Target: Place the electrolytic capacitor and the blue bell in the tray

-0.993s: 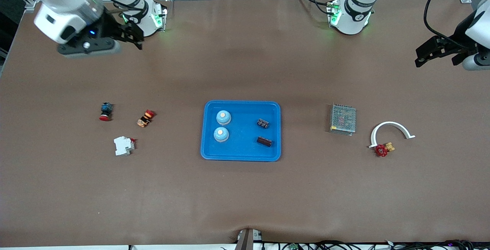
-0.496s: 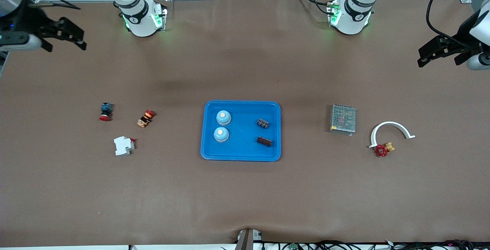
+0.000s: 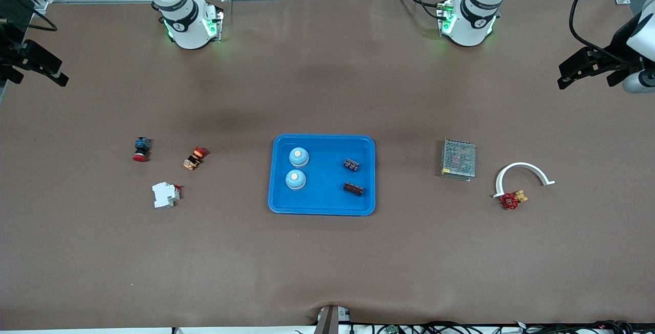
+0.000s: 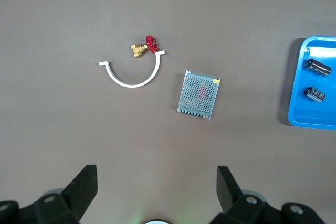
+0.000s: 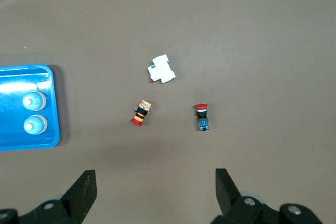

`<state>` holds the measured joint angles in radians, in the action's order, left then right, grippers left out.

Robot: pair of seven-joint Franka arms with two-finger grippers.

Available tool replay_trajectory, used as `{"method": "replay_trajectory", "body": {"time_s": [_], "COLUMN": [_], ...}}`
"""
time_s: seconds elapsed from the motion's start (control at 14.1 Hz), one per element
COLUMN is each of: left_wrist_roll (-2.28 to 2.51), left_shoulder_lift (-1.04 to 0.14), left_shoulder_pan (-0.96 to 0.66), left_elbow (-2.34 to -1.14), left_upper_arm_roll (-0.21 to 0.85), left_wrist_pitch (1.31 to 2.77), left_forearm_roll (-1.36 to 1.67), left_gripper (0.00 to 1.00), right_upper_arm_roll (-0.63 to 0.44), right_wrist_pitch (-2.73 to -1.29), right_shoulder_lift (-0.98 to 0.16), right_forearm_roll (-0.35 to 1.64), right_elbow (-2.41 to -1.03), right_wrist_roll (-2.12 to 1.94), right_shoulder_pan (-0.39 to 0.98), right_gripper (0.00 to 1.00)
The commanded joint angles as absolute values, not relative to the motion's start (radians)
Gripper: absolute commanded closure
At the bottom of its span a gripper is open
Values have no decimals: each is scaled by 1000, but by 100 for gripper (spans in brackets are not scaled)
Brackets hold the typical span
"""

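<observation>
1. Centrally, blue tray (image 3: 322,205) sits mid-table
2. Mesh box (image 3: 458,159) lies toward left arm's end
3. Two blue bells (image 3: 299,157) + two capacitors (image 3: 351,164) rest in tray, bells toward right arm's end
4. Left gripper (image 3: 588,70) up over table's edge at its own end, fingers wide apart, holding nothing
5. Right gripper (image 3: 38,65) likewise at its own end, spread wide, empty

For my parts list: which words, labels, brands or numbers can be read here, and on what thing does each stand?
None can be read.
Tray, bells, dark parts: no print visible.
White block, mesh box: any markings too small.
</observation>
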<state>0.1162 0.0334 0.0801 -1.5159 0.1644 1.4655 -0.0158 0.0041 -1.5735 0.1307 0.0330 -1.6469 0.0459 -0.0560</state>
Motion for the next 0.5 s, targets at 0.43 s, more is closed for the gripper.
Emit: {"method": "replay_trajectory", "body": {"time_s": [0.43], "left_wrist_roll": [106], "left_shoulder_lift": [37], "left_shoulder_pan": [87], "left_elbow": [-1500], "left_upper_arm_roll": [173], "left_wrist_pitch": [1450], "left_forearm_roll": [-8], "left_gripper": [0], "right_upper_arm_roll": [20], "right_wrist_pitch": [-1697], "right_shoulder_lift": [9], "right_forearm_roll": [23], "right_elbow": [-1612], "right_wrist_roll": [37], "right_shoulder_pan": [-81], "right_gripper": [0]}}
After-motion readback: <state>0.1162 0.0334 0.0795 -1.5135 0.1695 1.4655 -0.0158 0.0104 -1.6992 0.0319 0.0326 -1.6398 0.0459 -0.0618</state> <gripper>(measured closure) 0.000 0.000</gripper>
